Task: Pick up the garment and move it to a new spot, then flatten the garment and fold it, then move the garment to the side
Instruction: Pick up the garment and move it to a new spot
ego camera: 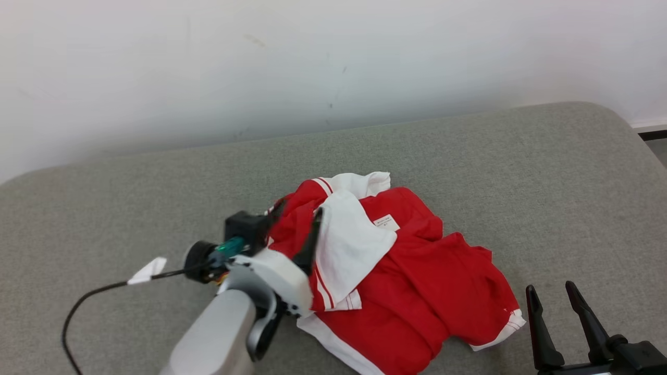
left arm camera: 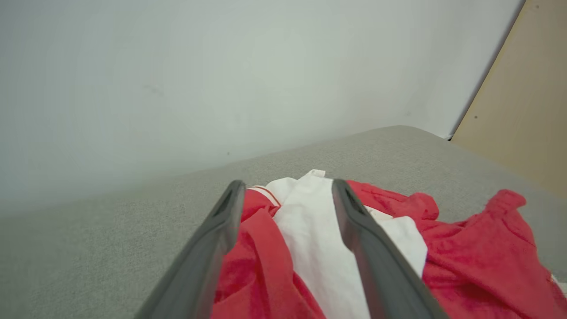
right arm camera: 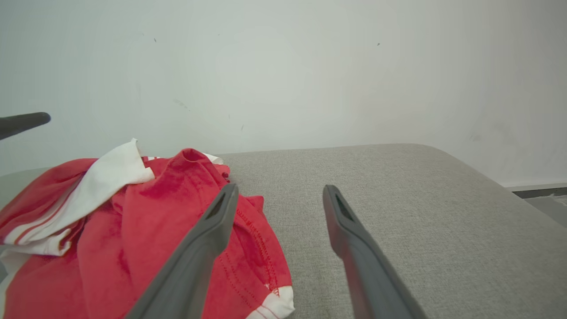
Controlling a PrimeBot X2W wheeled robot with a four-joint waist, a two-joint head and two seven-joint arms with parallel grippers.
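Garment [ego camera: 406, 281], crumpled, lies mid-tabletop [ego camera: 521, 172] toward the front edge, long axis running far-left to near-right. Left hand [left arm camera: 287, 189]: released, fingers astride its left end. Right hand [ego camera: 551, 287]: released, at front-right, clear of the hem.

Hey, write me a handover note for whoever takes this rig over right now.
Left tool: open, astride the white part of the garment, gripping nothing.
Right tool: open, empty, beside its hem.
Garment: crumpled red-and-white heap on the grey cushion.
Done: first move, cannot tell; nothing flattened or folded.
To do: flatten, fold, move it aside.
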